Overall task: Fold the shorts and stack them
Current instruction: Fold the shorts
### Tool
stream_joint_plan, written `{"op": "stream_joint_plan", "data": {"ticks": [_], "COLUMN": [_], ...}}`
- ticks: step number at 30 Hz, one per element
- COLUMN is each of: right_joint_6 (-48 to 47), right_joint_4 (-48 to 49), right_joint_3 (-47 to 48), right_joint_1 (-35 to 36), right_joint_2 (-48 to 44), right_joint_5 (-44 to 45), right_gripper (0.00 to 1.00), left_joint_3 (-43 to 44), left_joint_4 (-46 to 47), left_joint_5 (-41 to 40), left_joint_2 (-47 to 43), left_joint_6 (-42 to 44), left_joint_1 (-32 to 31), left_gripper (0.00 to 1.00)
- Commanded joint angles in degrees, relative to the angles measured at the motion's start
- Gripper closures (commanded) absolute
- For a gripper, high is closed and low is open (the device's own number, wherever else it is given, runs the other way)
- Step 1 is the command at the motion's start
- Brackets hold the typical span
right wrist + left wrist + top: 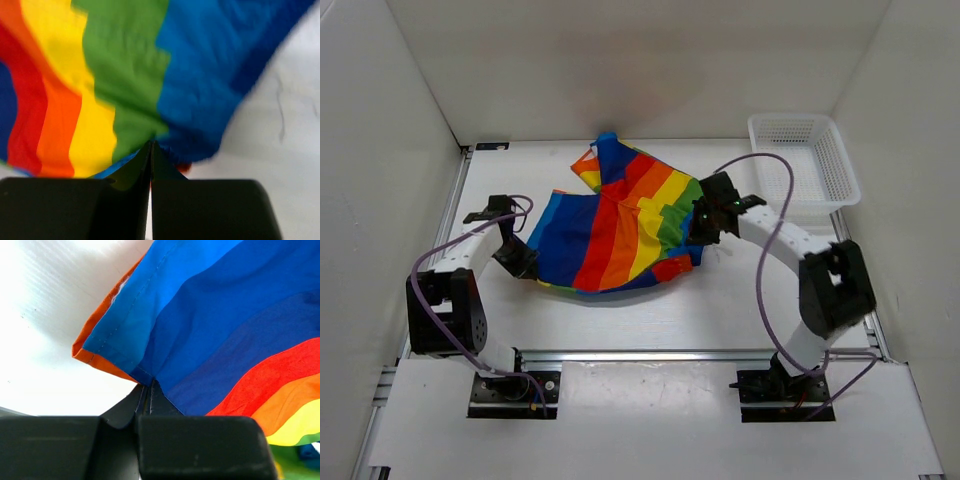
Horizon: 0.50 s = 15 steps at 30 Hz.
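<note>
Right, quick notes. White flat worktop (650, 320) first: the pair of soft fabric shorts w/ broad rainbow stripes (blue, red, orange, yellow, green) (620, 225) sits mid-worktop, a bit toward the far edge, spread btwn the two arms. One crumpled tip points at the far edge. White plastic mesh basket (805, 160) is in the far right corner, apart from the cloth.

Handling, my read: thin cloth, light, fully limp, no stiffness, so it will sag and crease wherever it's unsupported. Not fragile. Prob a bit slick, so a shallow pinch could slip out. Best holds are the stitched hems and corners, where layers double up. Two holds set wide apart should keep an edge taut for a fold. It's much bigger than either gripper, so it needs both.

Black left gripper (525, 262) is at the shorts' near left corner. In the left wrist view its fingertips (131, 407) are pressed together w/ no gap, clamped on the blue hem corner, an orange layer showing just beside it.

Black right gripper (705, 230) is at the shorts' right side, near the green and blue stripes. Its fingertips (135, 167) are likewise together, pinching the edge where green meets blue. That view is blurred, so can't tell how deep the bite is.
</note>
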Motion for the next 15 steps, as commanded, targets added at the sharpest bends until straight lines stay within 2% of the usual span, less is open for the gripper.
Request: {"op": "stream_joint_plan", "data": {"ticks": [1, 4, 10, 12, 13, 15], "right_joint_6": [-3.0, -3.0, -1.2, 0.6, 1.3, 3.9], "right_joint_4": [-3.1, -3.7, -4.8, -5.3, -5.3, -5.3], "right_joint_3": [8.7, 11.5, 12.5, 11.2, 10.5, 8.3], "right_joint_1": [0.0, 0.0, 0.0, 0.0, 0.0, 0.6], "right_joint_2": [10.6, 14.6, 12.2, 8.8, 7.6, 4.4], "right_joint_5": [2.3, 2.9, 1.0, 0.5, 0.5, 0.5], "right_gripper": [1.00, 1.00, 1.00, 0.90, 0.79, 0.69], "left_joint_3": [2.5, 3.0, 3.0, 3.0, 3.0, 3.0], "left_joint_4": [-0.1, -0.1, -0.7, -0.7, -0.7, -0.7], "left_joint_5": [-1.3, -1.3, -0.8, -0.8, -0.8, -0.8], "left_joint_2": [-0.3, -0.3, -0.3, 0.2, 0.2, 0.2], "left_joint_6": [0.4, 0.4, 0.9, 0.9, 0.9, 0.9], "left_joint_1": [0.2, 0.2, -0.3, -0.3, -0.3, -0.3], "left_gripper": [0.90, 0.90, 0.90, 0.90, 0.90, 0.90]}}
